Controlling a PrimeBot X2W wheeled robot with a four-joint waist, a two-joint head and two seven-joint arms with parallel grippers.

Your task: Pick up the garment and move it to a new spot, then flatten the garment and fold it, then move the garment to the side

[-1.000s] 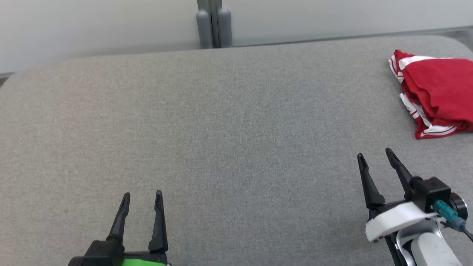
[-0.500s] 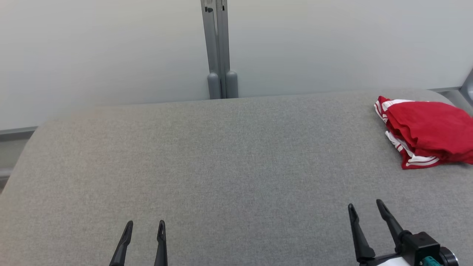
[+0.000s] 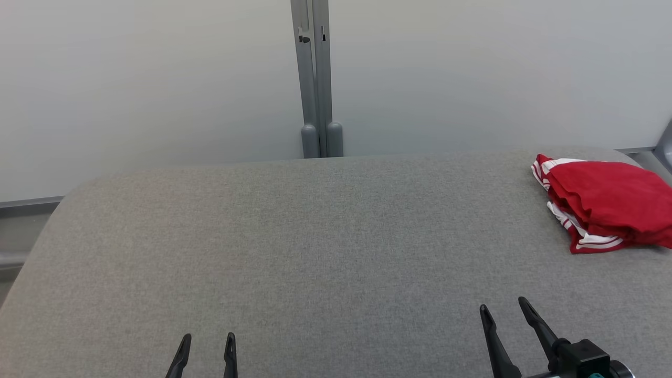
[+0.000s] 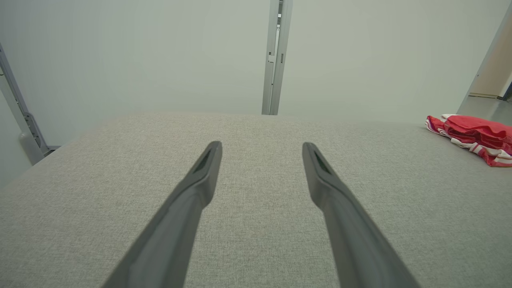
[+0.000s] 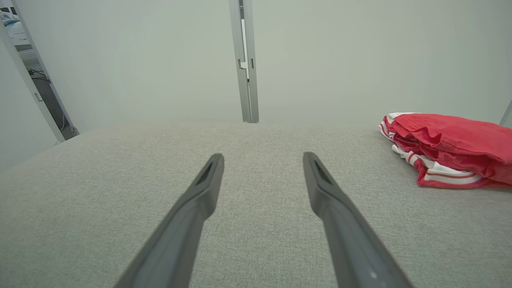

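- At the lower left of the head view, the left claw (image 3: 207, 338) shows as two dark tips rising from the bottom edge. They stand apart with nothing between them, so it is released.
- In the left wrist view, that claw's fingers (image 4: 198, 188) spread wide over bare grey cloth and grasp nothing. They do not touch the surface.
- The table (image 3: 315, 252), covered in grey woven fabric and rounded at its far corners, runs across the full width of the head view.
- Behind it, at the upper centre, a grey metal post (image 3: 314, 79) stands upright against the pale wall (image 3: 131, 79). It ends in two rounded caps at the table's far edge.
- At the lower right of the head view, the right claw (image 3: 502, 305) points up and leans slightly left, with a black block (image 3: 580, 357) at its base. Its tips are parted and empty, so it is released too.
- In the right wrist view, the gap between its fingers shows only bare table.
- The garment (image 3: 609, 210), red with white stripes along its hems, lies in a folded bundle on the table near the far right corner. The right edge of the head view cuts it off.
- It lies well apart from both claws, nearer the right one.
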